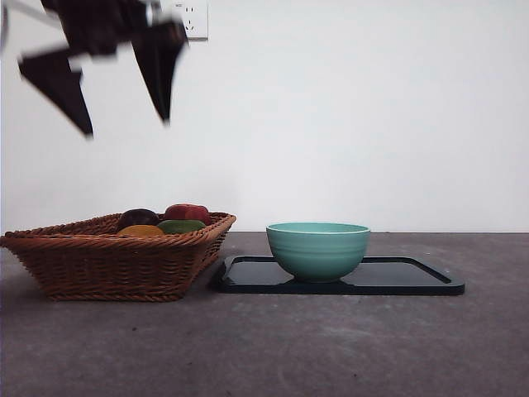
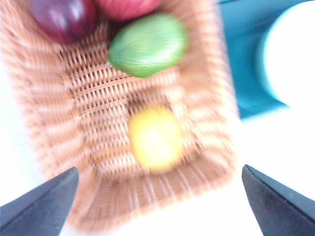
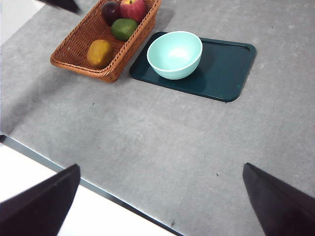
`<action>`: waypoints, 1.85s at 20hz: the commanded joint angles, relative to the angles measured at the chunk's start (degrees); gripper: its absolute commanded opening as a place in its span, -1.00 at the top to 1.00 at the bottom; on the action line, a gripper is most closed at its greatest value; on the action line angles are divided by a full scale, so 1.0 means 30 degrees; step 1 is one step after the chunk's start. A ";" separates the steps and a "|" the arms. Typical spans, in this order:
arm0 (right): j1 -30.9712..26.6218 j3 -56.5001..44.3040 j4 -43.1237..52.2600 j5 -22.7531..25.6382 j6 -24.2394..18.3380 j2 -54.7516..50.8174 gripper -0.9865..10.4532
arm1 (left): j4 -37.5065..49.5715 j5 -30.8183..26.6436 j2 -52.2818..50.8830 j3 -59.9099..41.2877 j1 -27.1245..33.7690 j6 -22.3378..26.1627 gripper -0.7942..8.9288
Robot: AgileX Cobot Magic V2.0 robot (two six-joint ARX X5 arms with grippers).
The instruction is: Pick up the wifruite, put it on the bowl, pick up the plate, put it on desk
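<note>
Grey, mottled desk (image 3: 162, 142) runs wide and bare in my right wrist view, which takes in the whole layout: wicker basket (image 3: 78, 49), teal bowl (image 3: 174, 54) on the dark tray (image 3: 226, 73), basket and tray nearly touching. From the front I see only the fruit tops above the basket rim. My left gripper (image 1: 124, 116) hangs high above the basket, jaws spread wide. Its blurred wrist view looks straight down on the wifruite (image 2: 155, 137), lying alone near one end of the basket, well clear of the green fruit (image 2: 147, 44). My right gripper (image 3: 157, 206) waits far back, jaws apart.
</note>
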 commanded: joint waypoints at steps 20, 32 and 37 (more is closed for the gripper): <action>0.0102 0.0219 -0.1384 -0.0656 -0.0146 0.0000 -0.24 | -0.5064 0.9355 -1.3857 -0.0452 -0.2681 0.5537 -0.25; 0.0102 0.0226 -0.1384 -0.0670 0.1428 0.1304 -0.24 | -0.3774 0.6805 -1.6604 -0.4510 -0.2681 0.5384 -0.24; 0.0102 0.0240 0.3439 -0.1683 0.1858 0.5027 -0.24 | -0.3730 0.6827 -1.6611 -0.4510 -0.2681 0.5355 -0.24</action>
